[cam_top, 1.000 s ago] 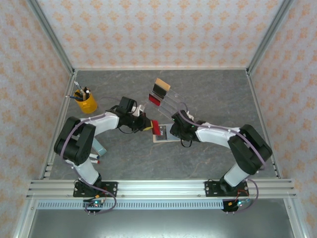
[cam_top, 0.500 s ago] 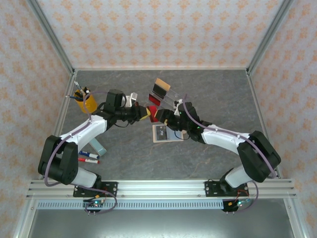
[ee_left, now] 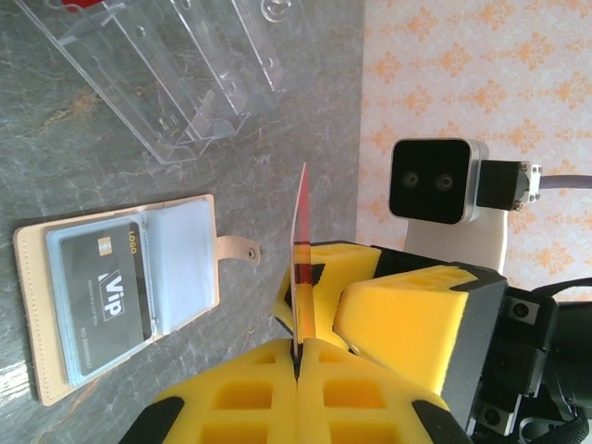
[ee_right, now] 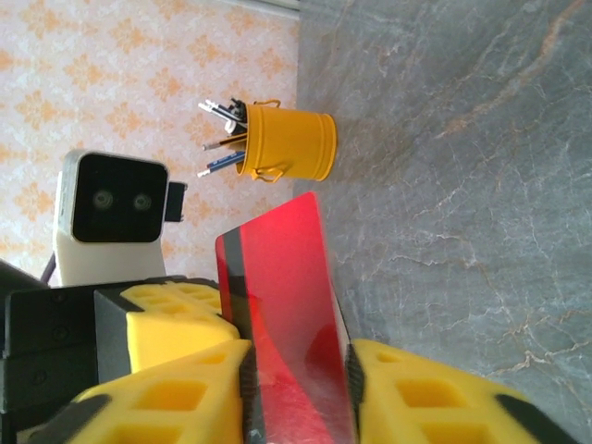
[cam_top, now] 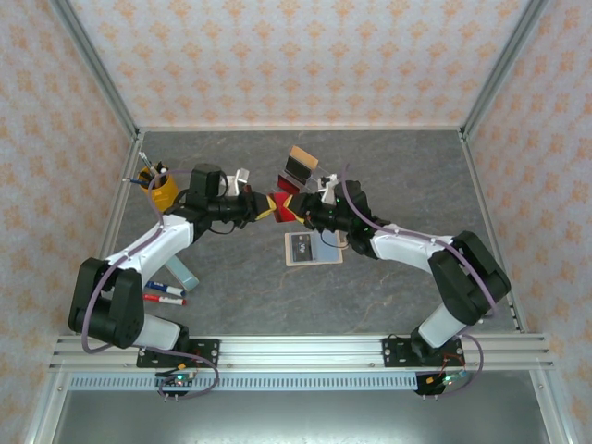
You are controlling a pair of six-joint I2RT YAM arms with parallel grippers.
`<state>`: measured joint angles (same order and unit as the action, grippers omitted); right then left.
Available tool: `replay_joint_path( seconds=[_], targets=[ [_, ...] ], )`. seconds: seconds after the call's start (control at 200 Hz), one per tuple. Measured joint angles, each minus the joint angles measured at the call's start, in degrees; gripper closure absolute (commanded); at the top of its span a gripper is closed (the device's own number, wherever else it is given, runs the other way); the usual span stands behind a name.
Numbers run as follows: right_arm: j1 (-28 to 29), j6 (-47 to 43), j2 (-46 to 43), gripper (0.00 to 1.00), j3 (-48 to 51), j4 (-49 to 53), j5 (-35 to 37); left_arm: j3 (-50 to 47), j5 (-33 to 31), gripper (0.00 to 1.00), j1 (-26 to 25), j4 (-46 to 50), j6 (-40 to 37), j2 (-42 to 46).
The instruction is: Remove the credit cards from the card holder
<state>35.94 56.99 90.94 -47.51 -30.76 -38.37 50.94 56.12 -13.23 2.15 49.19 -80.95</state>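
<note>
bright, even, diffuse light in every view, with no hard shadow anywhere. in the top view the arms (cam_top: pixel 176 236) lay only faint, soft-edged shadows on the grey desk (cam_top: pixel 398 277), and the patterned walls (cam_top: pixel 277 55) look pale, close to washed out. in the left wrist view the clear stand (ee_left: pixel 176 83) carries thin white glints along its edges. in the right wrist view the red card (ee_right: pixel 287 305) is lit through and glows, with a paler sheen low down. both wrist views are sharp through to the background.

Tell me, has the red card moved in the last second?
Yes. The red card has shifted away from the open card holder, toward the clear stand at the back.
</note>
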Motion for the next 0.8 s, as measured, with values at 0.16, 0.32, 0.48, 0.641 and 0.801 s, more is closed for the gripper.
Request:
replay_joint_path(
  seconds=[0.16,0.32,0.48,0.641,0.801],
  targets=[
    [0.2,-3.2,0.0,1.00,-2.3,4.4,0.0,1.9,-4.3,0.71,0.1,9.0,-4.4,0.7],
    [0.4,-14.2,0.0,1.00,-11.2,18.2,4.6,4.9,-15.0,0.36,0.1,22.2,-10.7,4.1],
    [0.4,-27.9,0.7,1.00,-20.1,33.3,11.2,6.0,-25.4,0.19,0.1,31.0,-13.8,8.9],
    [1.3,-42.5,7.3,1.00,-33.8,45.4,19.5,6.2,-35.0,0.05,0.1,37.1,-16.1,11.2],
    [2.6,-55.6,16.1,1.00,-44.5,52.2,24.9,6.2,-40.0,0.00,0.1,39.5,-17.0,12.4]
  ],
)
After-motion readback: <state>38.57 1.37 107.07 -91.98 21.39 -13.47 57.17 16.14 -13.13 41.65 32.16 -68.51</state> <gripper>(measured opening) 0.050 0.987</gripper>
